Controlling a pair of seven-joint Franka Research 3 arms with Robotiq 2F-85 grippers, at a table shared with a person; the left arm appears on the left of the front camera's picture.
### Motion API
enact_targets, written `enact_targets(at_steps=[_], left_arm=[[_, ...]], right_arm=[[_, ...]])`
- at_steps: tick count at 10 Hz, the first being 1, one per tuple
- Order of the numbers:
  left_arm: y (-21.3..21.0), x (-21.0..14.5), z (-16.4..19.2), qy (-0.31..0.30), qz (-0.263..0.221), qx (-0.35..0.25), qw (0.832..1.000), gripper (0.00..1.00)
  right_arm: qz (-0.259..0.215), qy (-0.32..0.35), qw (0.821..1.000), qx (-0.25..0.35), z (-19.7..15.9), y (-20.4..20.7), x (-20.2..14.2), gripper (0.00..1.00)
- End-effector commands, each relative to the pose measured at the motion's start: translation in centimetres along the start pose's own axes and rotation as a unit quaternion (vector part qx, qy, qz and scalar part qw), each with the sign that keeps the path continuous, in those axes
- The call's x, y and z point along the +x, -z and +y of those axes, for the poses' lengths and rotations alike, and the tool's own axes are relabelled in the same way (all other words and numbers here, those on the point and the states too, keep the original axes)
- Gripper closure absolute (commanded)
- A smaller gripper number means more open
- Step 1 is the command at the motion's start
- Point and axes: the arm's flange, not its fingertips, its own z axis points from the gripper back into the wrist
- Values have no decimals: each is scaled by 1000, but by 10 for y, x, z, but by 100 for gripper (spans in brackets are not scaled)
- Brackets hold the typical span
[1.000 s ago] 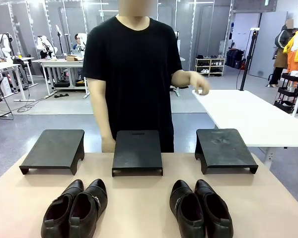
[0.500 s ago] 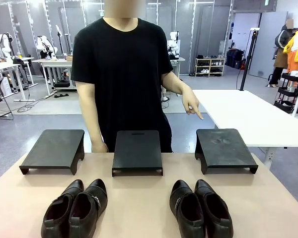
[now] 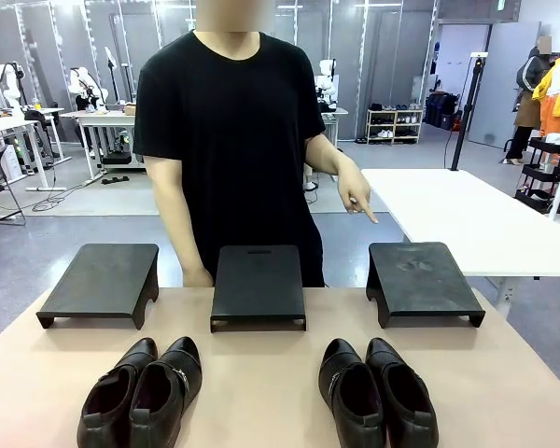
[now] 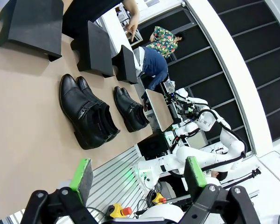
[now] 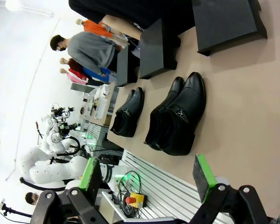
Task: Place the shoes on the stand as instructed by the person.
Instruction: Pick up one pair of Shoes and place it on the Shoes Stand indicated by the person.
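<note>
Two pairs of glossy black shoes lie near the table's front edge, the left pair (image 3: 142, 392) and the right pair (image 3: 378, 392). Behind them stand three black stands: left (image 3: 98, 280), middle (image 3: 259, 285) and right (image 3: 420, 280). The person (image 3: 233, 131) stands at the far side, one hand (image 3: 357, 199) pointing a finger down toward the right stand. My left gripper (image 4: 138, 175) is open, high above the table, looking at the nearer pair (image 4: 88, 114). My right gripper (image 5: 147, 172) is open too, well back from the nearer pair (image 5: 177, 116).
A white table (image 3: 467, 215) stands behind the right stand. The tan tabletop (image 3: 261, 373) has bare room between the two pairs. The person's other hand (image 3: 198, 277) rests at the far table edge beside the middle stand.
The person has shifted a little to the left and lowered the raised hand into a downward point toward the right stand. Shoes, stands and both grippers have not moved.
</note>
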Motion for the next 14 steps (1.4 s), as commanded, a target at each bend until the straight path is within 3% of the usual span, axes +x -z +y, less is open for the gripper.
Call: enact_targets(at_steps=[1, 4, 8, 11, 14], left_arm=[[-1, 0, -1, 3, -2, -3, 1000, 0], [-1, 0, -1, 3, -2, -3, 1000, 0], [-1, 0, -1, 3, -2, -3, 1000, 0], [-1, 0, -1, 3, -2, -3, 1000, 0], [-1, 0, -1, 3, -2, -3, 1000, 0]], right_arm=[[33, -12, 998, -58, 34, 26, -7, 0], [102, -1, 983, -156, 85, 100, -3, 0], [185, -27, 952, -243, 133, 206, -3, 0], [227, -35, 924, -305, 145, 284, -34, 0], [244, -10, 900, -360, 132, 348, -69, 0]])
